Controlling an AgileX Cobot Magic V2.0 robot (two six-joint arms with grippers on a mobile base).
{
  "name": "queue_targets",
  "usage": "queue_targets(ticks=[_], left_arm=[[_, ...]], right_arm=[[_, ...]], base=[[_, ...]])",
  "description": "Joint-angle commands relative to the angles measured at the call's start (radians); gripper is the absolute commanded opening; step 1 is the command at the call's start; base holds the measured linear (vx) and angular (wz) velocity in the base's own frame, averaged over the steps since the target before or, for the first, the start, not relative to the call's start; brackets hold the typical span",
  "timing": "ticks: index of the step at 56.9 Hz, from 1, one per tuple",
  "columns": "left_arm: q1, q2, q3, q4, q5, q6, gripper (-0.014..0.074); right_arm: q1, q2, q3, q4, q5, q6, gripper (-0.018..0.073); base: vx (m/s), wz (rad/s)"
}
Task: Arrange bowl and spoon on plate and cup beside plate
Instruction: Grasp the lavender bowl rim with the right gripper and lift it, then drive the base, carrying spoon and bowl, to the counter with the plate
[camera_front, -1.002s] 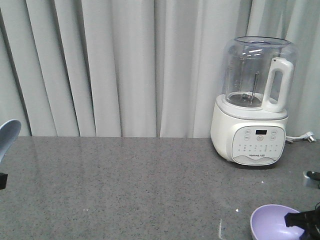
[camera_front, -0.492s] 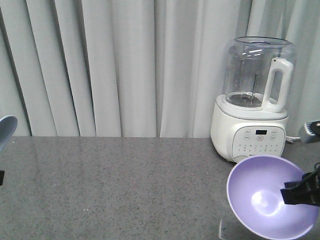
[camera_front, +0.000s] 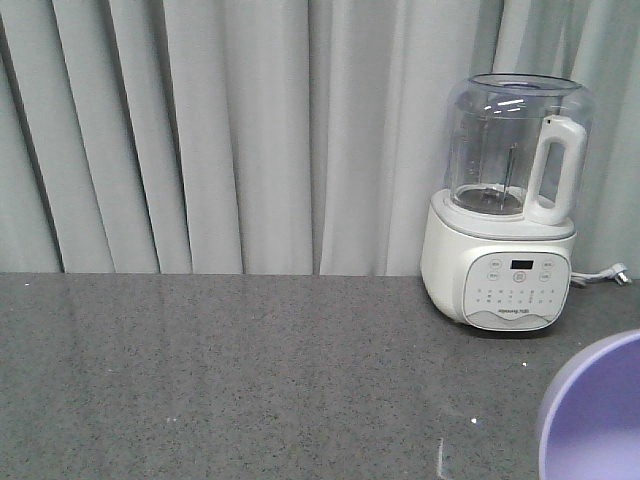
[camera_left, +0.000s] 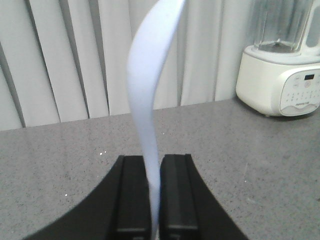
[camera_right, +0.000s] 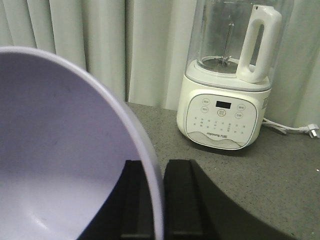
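Right gripper (camera_right: 159, 167): pinched on the rim of the bowl (camera_right: 60, 150), one black finger inside the wall, the other outside.
Left gripper (camera_left: 154, 165): pressed onto the handle of the spoon (camera_left: 147, 90), which rises upright from between the fingers and curves over at the top.
Curtain (camera_front: 250, 130): pale grey, pleated, across the whole back of the room.
Countertop (camera_front: 250, 370): grey speckled stone, glossy, reaching to the curtain.
Blender (camera_front: 510, 200): white base, clear jug, white handle, on the counter at the right rear; cord and plug (camera_front: 603, 274) trailing beside it.
Bowl position: lavender, held up and tilted, filling the left of the right wrist view.
Front view only: a slice of the bowl in the lower right corner, neither gripper, no spoon.
Wrist views only: both grips seen close, with the blender behind.
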Motion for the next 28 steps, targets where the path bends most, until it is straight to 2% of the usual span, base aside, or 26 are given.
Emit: queue_targets(ticks=[1, 28], left_arm=[[-0.005, -0.014, -0.02, -0.044, -0.117, -0.007, 0.0], [-0.005, -0.016, -0.021, -0.044, -0.132, -0.008, 0.0]], right_arm=[[0.0, -0.006, -0.016, 0.01, -0.103, -0.009, -0.0009], [0.0, -0.006, -0.016, 0.01, -0.098, -0.01, -0.0009]], base=[[0.0, 0.0], [0.0, 0.0]])
